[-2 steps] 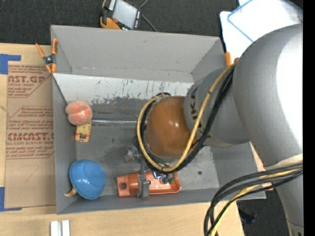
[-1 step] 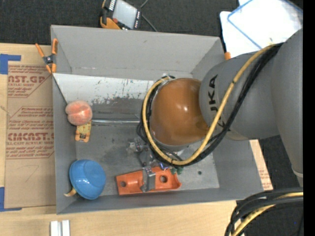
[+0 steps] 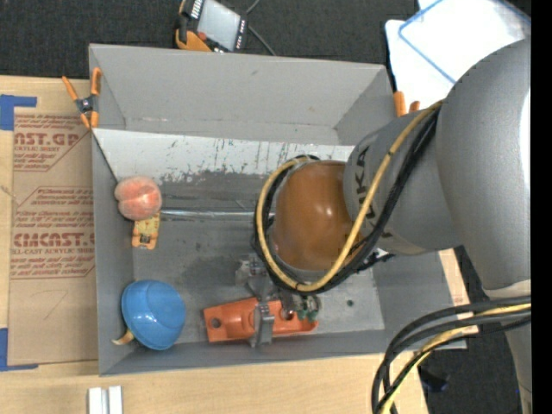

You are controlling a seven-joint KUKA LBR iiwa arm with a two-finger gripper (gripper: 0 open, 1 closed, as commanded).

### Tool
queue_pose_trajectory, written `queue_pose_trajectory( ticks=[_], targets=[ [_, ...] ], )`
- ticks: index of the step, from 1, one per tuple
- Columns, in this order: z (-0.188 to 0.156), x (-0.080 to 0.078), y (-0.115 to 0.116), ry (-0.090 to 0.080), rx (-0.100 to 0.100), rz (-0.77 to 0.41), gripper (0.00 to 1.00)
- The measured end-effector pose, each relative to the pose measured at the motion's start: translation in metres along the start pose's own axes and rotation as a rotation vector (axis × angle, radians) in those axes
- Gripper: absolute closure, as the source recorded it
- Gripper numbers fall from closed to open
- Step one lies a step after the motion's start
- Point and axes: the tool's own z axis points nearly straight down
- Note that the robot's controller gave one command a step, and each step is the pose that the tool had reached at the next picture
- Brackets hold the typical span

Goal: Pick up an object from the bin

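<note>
In the grey bin point(image 3: 233, 93), the gripper point(image 3: 262, 321) is sitting low on a flat orange piece point(image 3: 226, 319) just right of the blue bowl point(image 3: 153, 314). I cannot tell how wide it is set. Judging by this, the grasp is being set; next comes closing and lifting. The piece's long axis is running straight away from the bowl, broad end facing it.

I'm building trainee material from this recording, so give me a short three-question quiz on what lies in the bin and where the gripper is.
1. Which thing is the gripper over? A) blue bowl B) orange flat piece C) yellow toy
2. True or false: the peach touches the blue bowl.
3. Fill in: the small yellow toy lies right beside the ____.
Key: 1 B. 2 False; the peach lies apart from the blue bowl. 3 peach.
</note>
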Motion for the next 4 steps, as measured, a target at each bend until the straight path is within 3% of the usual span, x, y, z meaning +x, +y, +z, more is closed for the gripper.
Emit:
queue_pose_trajectory(
  ticks=[1,2,3,4],
  targets=[
    [0.026,-0.005,-0.008,-0.032,-0.002,-0.345,0.00],
    [0.028,-0.001,0.001,-0.005,-0.003,-0.002,1.00],
    [0.028,-0.001,0.001,-0.005,-0.003,-0.002,1.00],
    [-0.011,-0.001,0.001,-0.005,-0.004,-0.002,1.00]
  ],
)
